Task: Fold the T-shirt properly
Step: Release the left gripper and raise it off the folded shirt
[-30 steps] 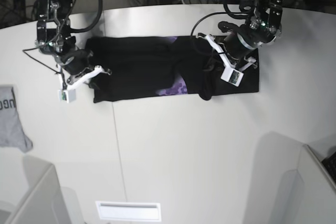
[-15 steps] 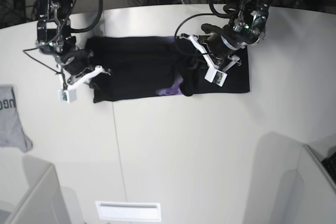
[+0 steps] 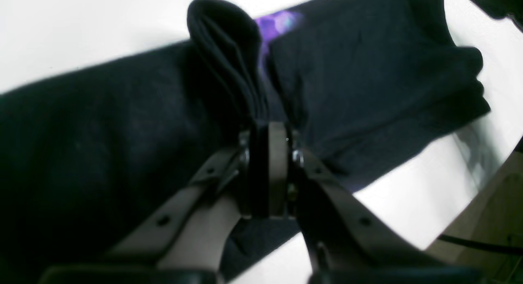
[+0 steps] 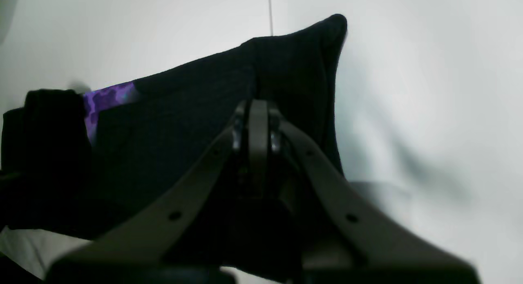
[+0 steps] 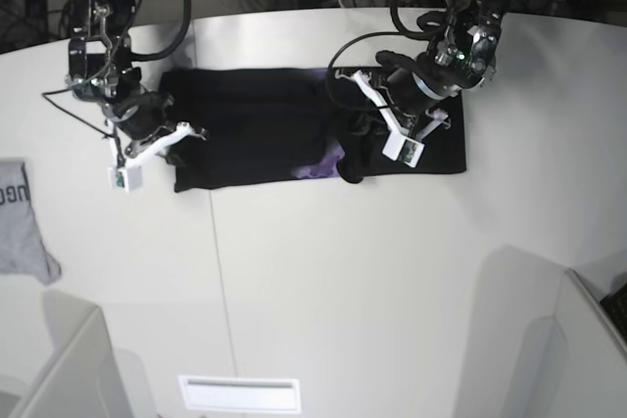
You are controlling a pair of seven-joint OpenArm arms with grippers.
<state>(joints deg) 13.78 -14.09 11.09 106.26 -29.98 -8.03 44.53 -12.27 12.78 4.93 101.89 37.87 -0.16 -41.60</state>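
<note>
Meanwhile we stay above the T-shirt [image 5: 245, 124] at frame left, right gripper [image 5: 186, 134] jaws closed; left gripper [image 5: 364, 134] pinches a fold (carrying it leftward, presumably).

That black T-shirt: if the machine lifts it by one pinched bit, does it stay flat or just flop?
Probably flops. The T-shirt bunches into a soft ridge where the left end effector pinches it, so it looks limp. It likely drags along the table rather than sliding as one sheet. It seems light, since a thin pinch raises the fold.

A black T-shirt [image 5: 255, 124] showing a purple print patch lies on a white table [image 5: 343, 271], beside a grey garment [image 5: 20, 222].
</note>
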